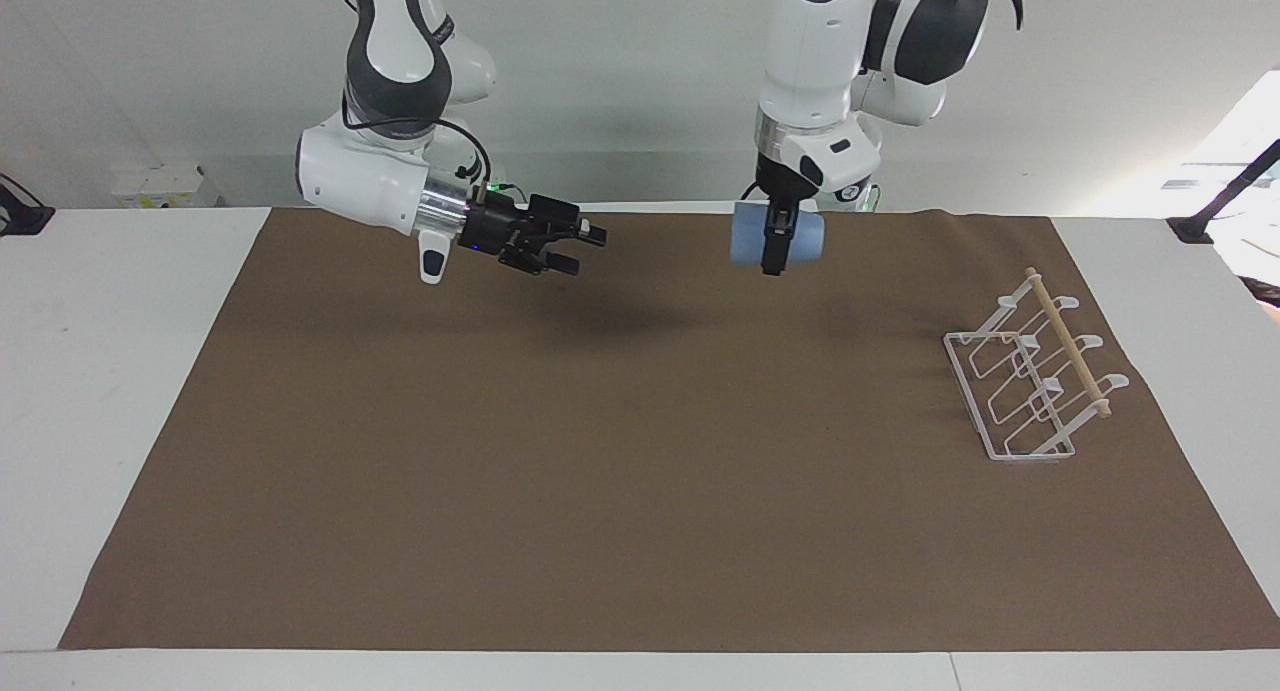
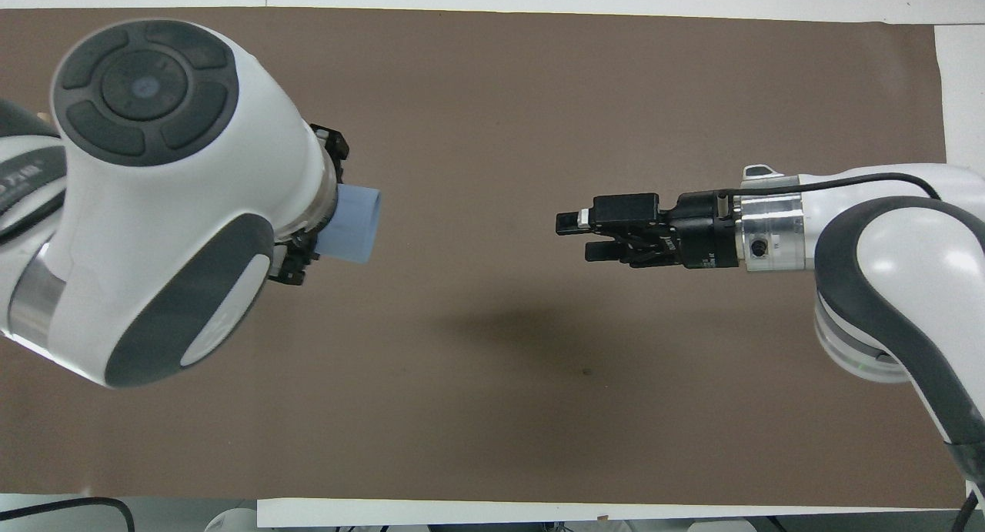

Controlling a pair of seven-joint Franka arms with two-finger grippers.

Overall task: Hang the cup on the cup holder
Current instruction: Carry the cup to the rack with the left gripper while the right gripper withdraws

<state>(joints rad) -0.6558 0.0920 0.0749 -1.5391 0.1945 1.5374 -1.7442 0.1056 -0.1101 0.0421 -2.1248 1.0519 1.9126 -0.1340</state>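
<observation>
The light-blue cup (image 1: 750, 239) lies on its side in the air, gripped by my left gripper (image 1: 776, 251), which points down and is shut on it over the middle part of the brown mat, on the left arm's side. The cup's open mouth (image 2: 362, 225) shows in the overhead view, facing the right gripper. My right gripper (image 1: 582, 250) is open and empty, held level over the mat, well apart from the cup; it also shows in the overhead view (image 2: 574, 235). The white wire cup holder (image 1: 1010, 396) with its wooden rod (image 1: 1068, 343) stands on the mat toward the left arm's end. The left arm hides it in the overhead view.
A brown mat (image 1: 640, 471) covers most of the white table (image 1: 120, 371). Nothing else stands on the mat apart from the cup holder.
</observation>
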